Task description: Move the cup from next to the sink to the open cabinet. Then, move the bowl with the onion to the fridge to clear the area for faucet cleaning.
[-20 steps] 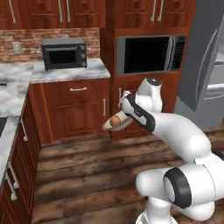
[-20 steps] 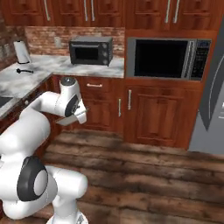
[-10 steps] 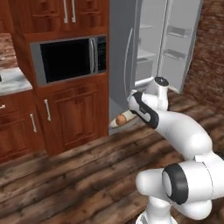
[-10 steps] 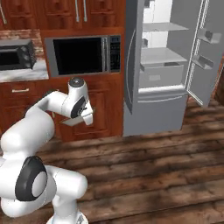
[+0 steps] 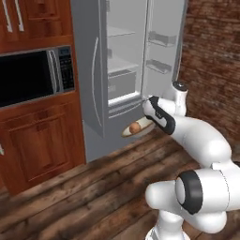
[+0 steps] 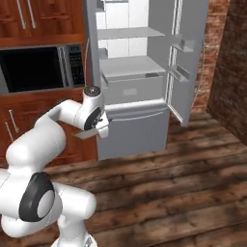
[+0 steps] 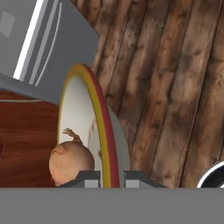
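The gripper (image 7: pixel 109 177) is pinching the rim of the bowl (image 7: pixel 83 127), one finger tip sitting on each side of the yellow and red edge, so the jaws are closed down onto that thin rim and nothing else. The onion (image 7: pixel 71 162) is lying inside the bowl, just beside the fingers and resting against the pale inner surface. Seen from the left base camera, the bowl (image 5: pixel 132 132) is hanging tilted in the air in front of the arm, with the onion (image 5: pixel 135 127) sitting in it, well above the wooden floor (image 5: pixel 93 192). The arm is reaching forward and the bowl is hovering near the lower front of the fridge (image 5: pixel 123 70), just outside its grey closed door, below the shelves. The fridge's right-hand door (image 6: pixel 185 58) is standing wide open, showing the white shelves and door bins. From the right base camera the bowl (image 6: pixel 87 134) is showing edge-on beside the hand, still short of the fridge (image 6: pixel 135 77). To the left of the fridge a microwave (image 5: pixel 35 75) is sitting built into reddish-brown cabinets (image 5: pixel 42 145).
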### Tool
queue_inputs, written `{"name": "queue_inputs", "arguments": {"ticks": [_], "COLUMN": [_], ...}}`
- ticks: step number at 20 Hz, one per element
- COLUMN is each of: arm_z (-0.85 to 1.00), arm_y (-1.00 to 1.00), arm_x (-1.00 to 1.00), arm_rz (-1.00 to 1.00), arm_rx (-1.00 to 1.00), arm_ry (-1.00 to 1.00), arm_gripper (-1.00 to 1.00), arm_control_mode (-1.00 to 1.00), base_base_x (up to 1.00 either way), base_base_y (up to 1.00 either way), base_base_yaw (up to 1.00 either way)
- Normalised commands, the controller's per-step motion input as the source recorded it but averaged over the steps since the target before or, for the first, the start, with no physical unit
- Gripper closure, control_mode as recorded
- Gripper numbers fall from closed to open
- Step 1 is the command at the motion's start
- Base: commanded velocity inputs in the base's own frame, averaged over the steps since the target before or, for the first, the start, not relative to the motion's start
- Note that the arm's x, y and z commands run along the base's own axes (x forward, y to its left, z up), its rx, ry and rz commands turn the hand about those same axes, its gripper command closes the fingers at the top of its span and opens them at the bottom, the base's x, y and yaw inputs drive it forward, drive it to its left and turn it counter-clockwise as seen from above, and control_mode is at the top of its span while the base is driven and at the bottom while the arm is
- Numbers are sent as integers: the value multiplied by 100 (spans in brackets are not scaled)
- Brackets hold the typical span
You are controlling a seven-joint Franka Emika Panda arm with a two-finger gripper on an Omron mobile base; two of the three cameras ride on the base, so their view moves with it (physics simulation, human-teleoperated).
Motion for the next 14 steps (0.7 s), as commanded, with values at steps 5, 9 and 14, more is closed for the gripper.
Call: {"name": "queue_inputs", "arguments": {"ticks": [5, 9, 14], "arm_z": [0, 0, 0], "arm_y": [0, 0, 0], "arm_x": [0, 0, 0], "arm_rz": [0, 0, 0], "arm_rx": [0, 0, 0], "arm_ry": [0, 0, 0], "arm_gripper": [100, 100, 100], "arm_control_mode": [100, 100, 100], "base_base_x": [100, 100, 85], "base_base_y": [-69, -59, -24], "base_base_yaw": [5, 23, 34]}}
